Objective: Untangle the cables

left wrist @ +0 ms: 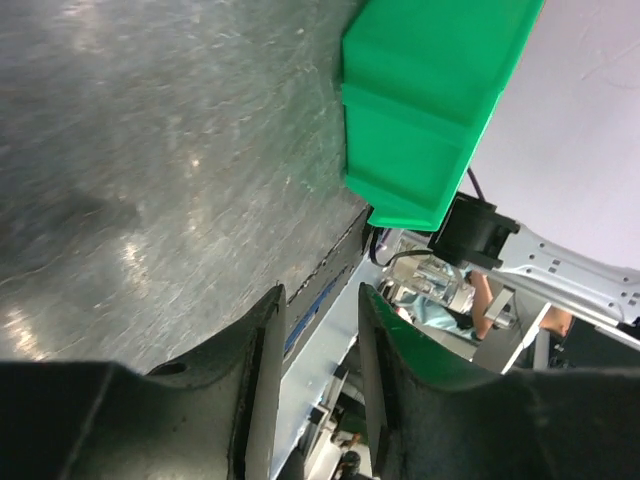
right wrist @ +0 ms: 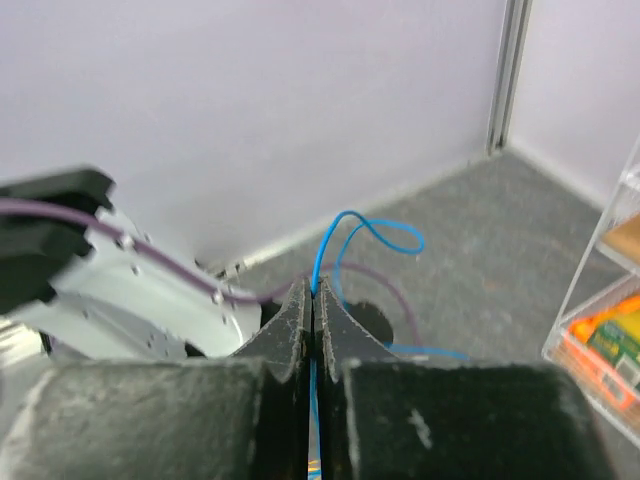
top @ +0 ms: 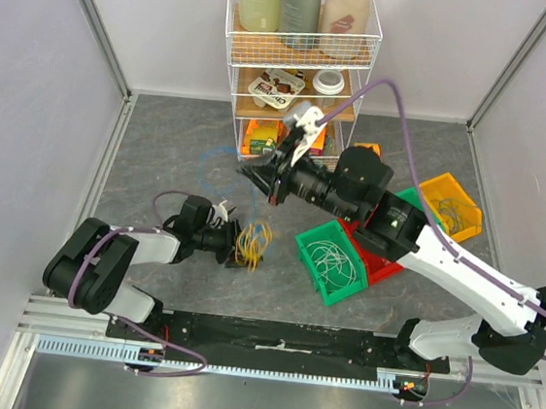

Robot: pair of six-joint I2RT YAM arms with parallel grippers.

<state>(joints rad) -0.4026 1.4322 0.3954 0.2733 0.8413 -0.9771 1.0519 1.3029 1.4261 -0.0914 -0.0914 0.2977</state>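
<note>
**Grey counter (top: pixel 151 153): blue cable (right wrist: pixel 345 225) pinched in the right tool (right wrist: pixel 313 295)**

Right tool is clamped tight on the blue cable, whose loop runs out ahead toward the back wall. Yellow cables (top: pixel 252 244) hang from the blue cable just in front of the left tool (left wrist: pixel 320 295), its jaws apart with nothing between them. Left arm sits nearer that bundle.

My left tool (left wrist: pixel 320 296) hangs over the grey worktop (left wrist: pixel 150 150), jaws parted, the worktop's edge showing between them; a green bin (left wrist: pixel 430 100) stands farther off, right.
</note>
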